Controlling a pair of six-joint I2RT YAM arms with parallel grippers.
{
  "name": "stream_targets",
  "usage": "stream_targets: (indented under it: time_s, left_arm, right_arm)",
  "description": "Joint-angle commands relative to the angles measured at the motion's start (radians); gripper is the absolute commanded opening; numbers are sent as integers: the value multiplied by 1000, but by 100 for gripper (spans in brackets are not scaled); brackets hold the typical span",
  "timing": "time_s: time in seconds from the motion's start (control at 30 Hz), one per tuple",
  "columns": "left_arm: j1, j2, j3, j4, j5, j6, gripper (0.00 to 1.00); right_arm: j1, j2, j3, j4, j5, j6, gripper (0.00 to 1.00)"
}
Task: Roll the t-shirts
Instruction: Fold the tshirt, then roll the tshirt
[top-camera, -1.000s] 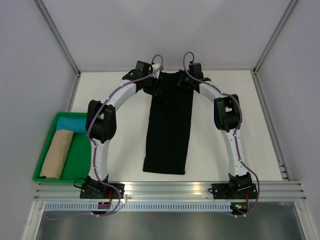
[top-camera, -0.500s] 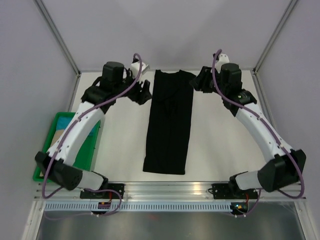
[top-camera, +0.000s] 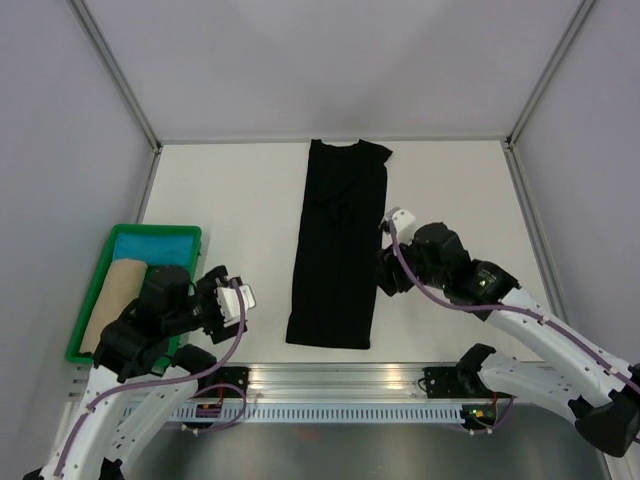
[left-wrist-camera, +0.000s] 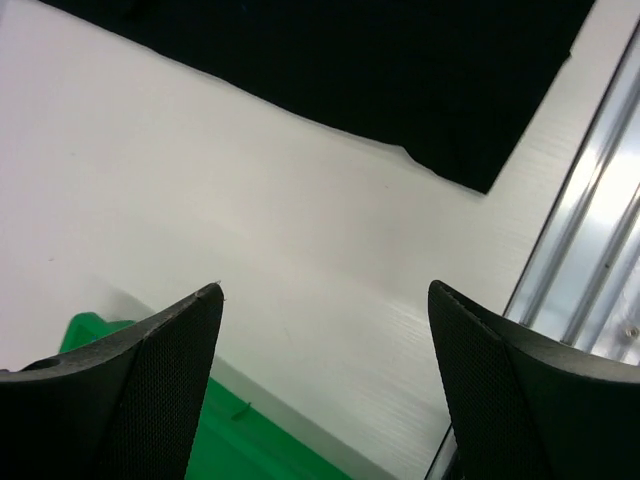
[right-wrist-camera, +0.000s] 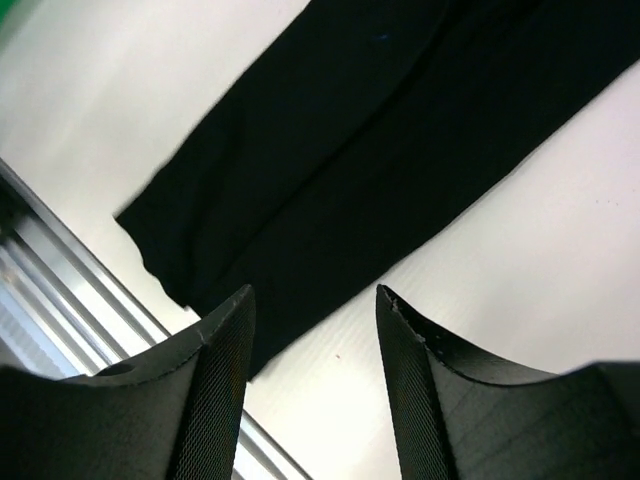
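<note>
- Both arms have drawn back from the collar end of the black t-shirt (top-camera: 340, 250) toward its hem end; the shirt itself has not shifted
- It lies flat as a long narrow strip, its long axis running from the hem nearest the arm bases to the collar at the far side
- My left gripper (top-camera: 238, 298) sits well left of the shirt's hem corner, fingers apart, nothing between them
- My right gripper (top-camera: 384, 272) hangs just beside the shirt's right edge, a little collar-ward of the hem, fingers apart and empty; it is the nearer one
- I judge the roll starts at the hem, so both must close in there
- The tan roll (top-camera: 112, 305) and turquoise roll (top-camera: 155, 246) lie in the green tray (top-camera: 85, 352), left of the shirt
</note>
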Motion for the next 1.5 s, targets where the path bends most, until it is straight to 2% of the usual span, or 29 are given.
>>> stream_targets:
  time_s: [0.0, 0.13, 0.2, 0.23, 0.27, 0.3, 0.33, 0.4, 0.53, 0.67, 0.87, 0.97, 1.0, 1.2, 1.27, 1.4, 1.47]
  left_arm:
    - [-1, 16, -90, -29, 77, 126, 86]
    - [-3, 120, -133, 19, 219, 173, 81]
    - [-30, 180, -166, 120, 223, 198, 80]
    - [-56, 205, -180, 166, 177, 201, 79]
    - [-94, 232, -194, 211, 136, 215, 79]
    - [-193, 300, -216, 304, 90, 222, 78]
    - [-244, 331, -222, 340, 14, 232, 78]
    - [-350, 427, -222, 392, 13, 259, 78]
    - [-417, 519, -256, 432, 126, 327, 78]
    - [-420, 546, -366, 587, 143, 423, 80]
    - [-440, 657, -351, 627, 160, 471, 78]
    - [-449, 668, -368, 626, 158, 489, 70]
    - [-450, 671, -371, 626, 158, 492, 62]
    - [-452, 716, -366, 624, 137, 489, 50]
    - [-454, 719, -366, 610, 129, 506, 50]
    - [-454, 733, -371, 569, 102, 566, 59]
    - [-454, 728, -362, 535, 97, 609, 61]
  right_arm:
    - [120, -26, -69, -7, 88, -183, 57]
    - [194, 9, -48, -47, 74, -312, 53]
    - [249, 29, -77, -41, 45, -441, 52]
    - [269, 43, -87, -35, 42, -490, 51]
    - [288, 55, -121, -18, 37, -572, 51]
    - [320, 81, -147, -7, 22, -632, 51]
    - [335, 89, -182, 15, 16, -681, 51]
    - [363, 112, -277, 69, -42, -807, 49]
    - [378, 94, -359, 150, -108, -811, 47]
    - [386, 49, -454, 295, -127, -819, 46]
    - [420, 49, -459, 327, -116, -806, 47]
    - [461, 45, -469, 339, -96, -805, 48]
    - [467, 45, -474, 345, -94, -806, 48]
    - [498, 146, -442, 281, -104, -864, 50]
    - [498, 187, -440, 258, -111, -872, 49]
    - [500, 212, -445, 267, -105, -864, 49]
    - [498, 204, -445, 257, -85, -869, 48]
